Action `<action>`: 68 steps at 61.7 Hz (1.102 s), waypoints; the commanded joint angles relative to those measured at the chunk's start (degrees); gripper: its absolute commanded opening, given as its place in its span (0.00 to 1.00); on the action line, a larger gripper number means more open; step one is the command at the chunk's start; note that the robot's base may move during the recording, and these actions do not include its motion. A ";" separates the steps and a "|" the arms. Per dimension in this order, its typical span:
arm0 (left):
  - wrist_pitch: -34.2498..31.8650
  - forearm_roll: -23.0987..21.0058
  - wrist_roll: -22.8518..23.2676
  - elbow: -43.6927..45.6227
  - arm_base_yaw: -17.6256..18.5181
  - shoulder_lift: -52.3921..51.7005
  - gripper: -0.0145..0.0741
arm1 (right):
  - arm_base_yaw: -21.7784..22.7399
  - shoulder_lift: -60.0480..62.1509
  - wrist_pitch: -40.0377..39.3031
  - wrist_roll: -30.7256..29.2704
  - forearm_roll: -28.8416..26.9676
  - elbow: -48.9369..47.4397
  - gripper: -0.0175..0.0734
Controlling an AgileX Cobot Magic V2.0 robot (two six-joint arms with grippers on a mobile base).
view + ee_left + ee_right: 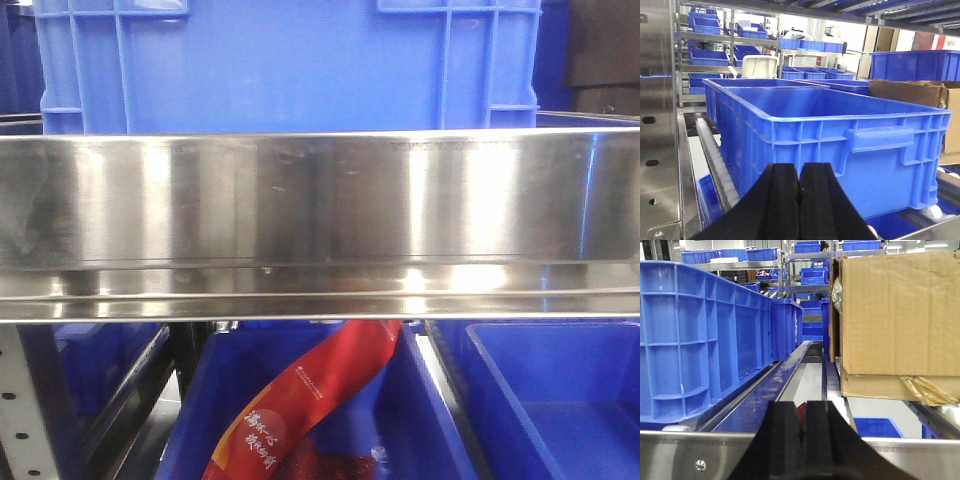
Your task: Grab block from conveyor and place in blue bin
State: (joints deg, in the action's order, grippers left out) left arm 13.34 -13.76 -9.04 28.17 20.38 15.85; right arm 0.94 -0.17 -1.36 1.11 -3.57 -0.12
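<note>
Left claw point(799, 200): clenched, pads pressed together, nothing visible between them. Right claw point(802, 440): clenched likewise; a small red patch shows just behind its pads, but whether it is part of a held object cannot be told.

Block: not identifiable in any view. Its location cannot be determined from these pictures.

Conveyor: the front view is filled by the stainless side rail point(320, 200). The left wrist view shows a large blue crate point(840, 135) standing on the roller track point(715, 160) just ahead of the claw. The right wrist view shows further blue crates point(700, 335) to the left and a cardboard box point(895, 315) to the right of a central channel.

Blue bin: open bins sit below the rail, one at the lower right point(560, 400), apparently without contents where visible, and one at centre point(400, 420) holding a red banner point(310, 400) with printed characters.

Progress assessment: no block is seen on the conveyor or in a bin. This arrangement is consistent either with awaiting a block or with a block deposited out of view.
</note>
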 commanded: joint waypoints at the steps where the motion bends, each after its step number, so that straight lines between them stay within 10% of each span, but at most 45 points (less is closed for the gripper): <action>1: -1.11 -0.08 0.11 0.05 -0.16 -0.25 0.04 | 0.17 0.17 -1.66 0.11 0.54 0.12 0.02; 33: -0.70 2.94 0.11 -0.57 -0.84 -0.58 0.04 | 0.17 0.17 -1.66 0.11 0.54 0.12 0.02; 39: -0.56 11.83 0.27 -3.29 -3.98 -2.54 0.04 | 0.17 0.17 -1.66 0.11 0.54 0.12 0.02; 52: -5.23 17.07 10.93 -16.18 -14.17 -11.25 0.04 | 0.17 0.17 -1.66 0.11 0.54 0.12 0.02; 68: -13.34 13.76 10.81 -28.17 -20.78 -15.85 0.04 | 0.17 0.17 -1.66 0.11 0.54 0.12 0.02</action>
State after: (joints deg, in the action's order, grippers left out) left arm 5.82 1.60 1.24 2.06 0.46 0.46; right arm 0.94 -0.17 -1.48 1.11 -3.48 -0.12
